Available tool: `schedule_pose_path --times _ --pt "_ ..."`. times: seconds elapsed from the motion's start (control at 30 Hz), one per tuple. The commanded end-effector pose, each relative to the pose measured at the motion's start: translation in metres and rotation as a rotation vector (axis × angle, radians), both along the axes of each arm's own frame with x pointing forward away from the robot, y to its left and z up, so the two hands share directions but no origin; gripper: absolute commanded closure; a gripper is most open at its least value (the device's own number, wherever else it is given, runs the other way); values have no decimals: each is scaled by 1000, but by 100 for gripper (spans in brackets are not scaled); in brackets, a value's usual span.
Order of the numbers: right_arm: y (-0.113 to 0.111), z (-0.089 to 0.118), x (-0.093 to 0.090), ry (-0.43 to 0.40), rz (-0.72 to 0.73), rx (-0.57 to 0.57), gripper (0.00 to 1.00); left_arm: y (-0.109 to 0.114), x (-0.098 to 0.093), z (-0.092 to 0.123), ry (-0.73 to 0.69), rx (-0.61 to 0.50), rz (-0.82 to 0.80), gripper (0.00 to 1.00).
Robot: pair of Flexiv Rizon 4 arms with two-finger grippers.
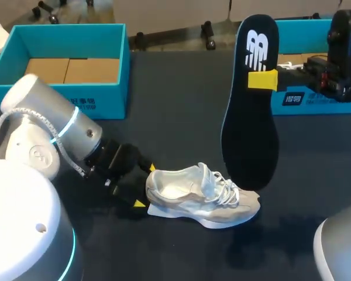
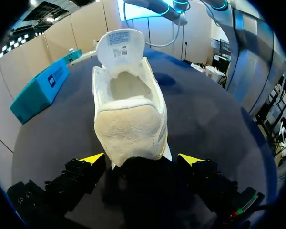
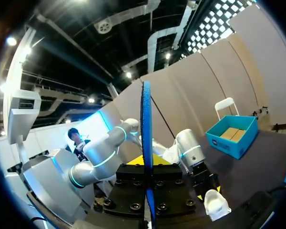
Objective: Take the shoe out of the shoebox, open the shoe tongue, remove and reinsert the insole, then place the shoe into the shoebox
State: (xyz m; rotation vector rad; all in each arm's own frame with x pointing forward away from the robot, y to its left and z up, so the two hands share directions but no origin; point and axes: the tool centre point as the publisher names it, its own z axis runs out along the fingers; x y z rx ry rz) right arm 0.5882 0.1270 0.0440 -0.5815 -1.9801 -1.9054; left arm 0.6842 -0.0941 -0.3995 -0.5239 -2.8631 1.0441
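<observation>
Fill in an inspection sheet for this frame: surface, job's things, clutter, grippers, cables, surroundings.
Surface: dark table.
Job's things: pale shoe on the table, outside the boxes, tongue lifted; insole out of the shoe, upright above its toe; open teal shoebox far left; second teal box far right, partly hidden.
Clutter: nothing seen.
Grippers: left gripper at the shoe's heel, grip unclear; right gripper shut on the insole.
Cables: braided cable along the left arm.
Surroundings: nothing seen reaching over the table.

shoe (image 1: 202, 196) cream | insole (image 1: 250, 137) black, white logo | shoebox (image 1: 64, 40) teal
</observation>
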Motion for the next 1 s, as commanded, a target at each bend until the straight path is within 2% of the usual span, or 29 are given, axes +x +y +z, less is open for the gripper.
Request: schedule_pose_path --times 0.03,0.1,0.23,0.27,0.63,0.73,1.0 --pt "3 1 4 2 4 -3 100 -3 0 11 -58 284 20 0" --pt "3 1 4 2 4 -3 100 -3 -3 13 -108 338 23 0" --pt "3 1 4 2 4 -3 100 -7 0 21 -78 492 123 0" --pt "3 1 4 2 4 -3 100 -8 2 25 -109 512 144 0" --pt "3 1 4 2 4 -3 100 -8 2 25 -109 512 144 0" --pt "3 1 4 2 4 -3 100 -11 3 31 -78 514 165 0" --pt "3 1 4 2 4 -3 100 -19 -7 39 -173 585 197 0"
